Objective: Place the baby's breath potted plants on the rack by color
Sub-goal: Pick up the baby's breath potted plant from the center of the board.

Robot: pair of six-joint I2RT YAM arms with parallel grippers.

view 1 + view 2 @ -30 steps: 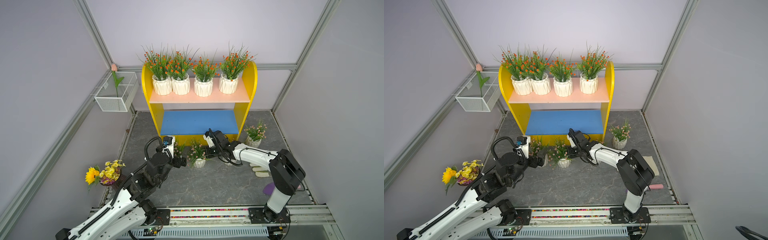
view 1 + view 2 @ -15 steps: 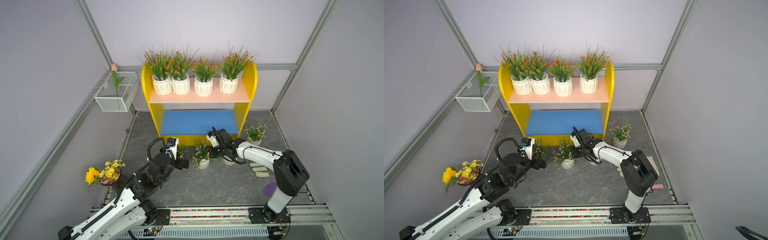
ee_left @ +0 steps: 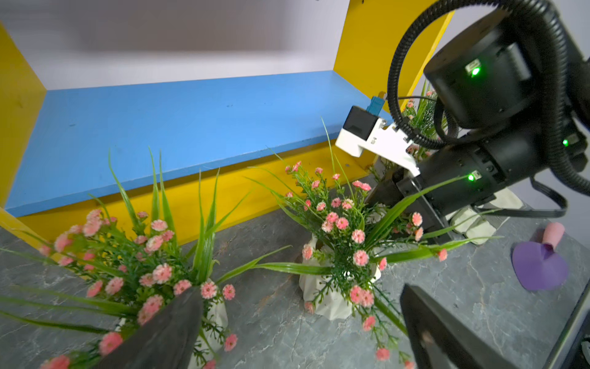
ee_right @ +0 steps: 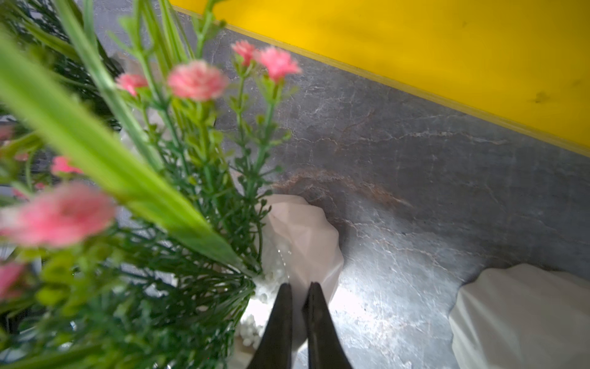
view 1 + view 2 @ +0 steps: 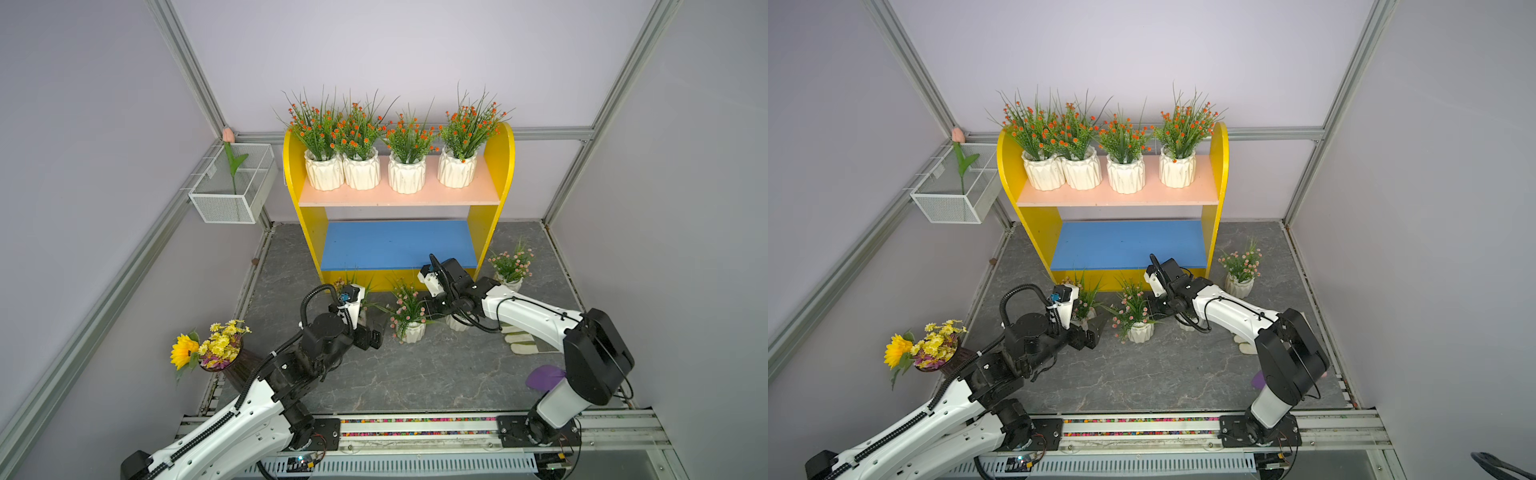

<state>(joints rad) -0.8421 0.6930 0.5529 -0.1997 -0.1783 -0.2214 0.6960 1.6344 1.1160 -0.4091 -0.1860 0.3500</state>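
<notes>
On my screens the floor [image 5: 415,374] reads as grey veined stone with a soft sheen. The pot [image 4: 303,236] looks like matt white ceramic, smooth across its facets, and its sprigs [image 4: 198,179] look plastic. The rack [image 5: 498,166] shows smooth, matt painted boards. The basket [image 5: 220,210] is white-coated wire mesh. The arm shells [image 5: 528,316] are glossy white plastic.
</notes>
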